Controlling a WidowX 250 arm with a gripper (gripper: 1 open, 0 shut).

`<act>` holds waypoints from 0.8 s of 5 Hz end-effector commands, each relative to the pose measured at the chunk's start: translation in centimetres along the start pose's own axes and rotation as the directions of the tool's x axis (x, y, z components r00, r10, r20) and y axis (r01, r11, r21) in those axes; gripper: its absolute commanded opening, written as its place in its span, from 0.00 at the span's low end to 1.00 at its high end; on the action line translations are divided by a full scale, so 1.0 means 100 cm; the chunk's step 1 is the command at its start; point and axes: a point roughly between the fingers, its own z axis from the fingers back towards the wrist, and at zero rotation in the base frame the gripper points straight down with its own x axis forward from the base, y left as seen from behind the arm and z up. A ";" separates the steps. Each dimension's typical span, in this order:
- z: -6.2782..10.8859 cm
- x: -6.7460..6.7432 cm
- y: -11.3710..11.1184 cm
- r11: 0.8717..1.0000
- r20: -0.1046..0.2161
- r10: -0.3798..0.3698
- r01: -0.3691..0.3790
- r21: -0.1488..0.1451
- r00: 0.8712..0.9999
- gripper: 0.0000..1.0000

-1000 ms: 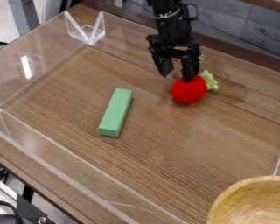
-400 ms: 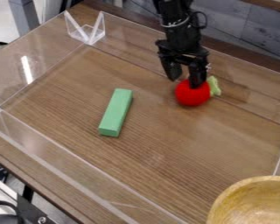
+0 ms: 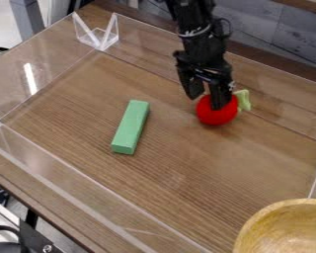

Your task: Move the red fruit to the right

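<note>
The desk (image 3: 188, 188) has a brown wood-grain top, and a low clear plastic wall (image 3: 48, 54) fences it on the left, far and near sides, catching pale reflections along its edges. At the far left corner the clear panels meet in a small pointed fold. Behind the desk runs a strip of grey, weathered-looking planks. In the lower right corner of the view the rim of a pale wooden bowl (image 3: 290, 229) cuts into the picture. At the lower left edge some dark cabling or hardware shows below the desk, too small to make out.

A long green block (image 3: 130, 126) lies flat on the wood left of centre, its long side running from near-left to far-right, well apart from everything else.

The red fruit (image 3: 216, 109) sits on the desk right of centre, toward the far side, with its pale-green leafy tuft (image 3: 243, 99) pointing to the right. The black end effector (image 3: 205, 92) hangs from the arm that comes down from the top of the view, pointing steeply downward right over the fruit's upper left part. Its fingers stand wide apart, their tips low at the top of the fruit; whether they touch it cannot be told. The fruit rests on the wood, not lifted.
</note>
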 end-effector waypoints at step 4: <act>0.060 0.012 0.000 0.998 0.143 0.059 -0.064 0.028 0.988 1.00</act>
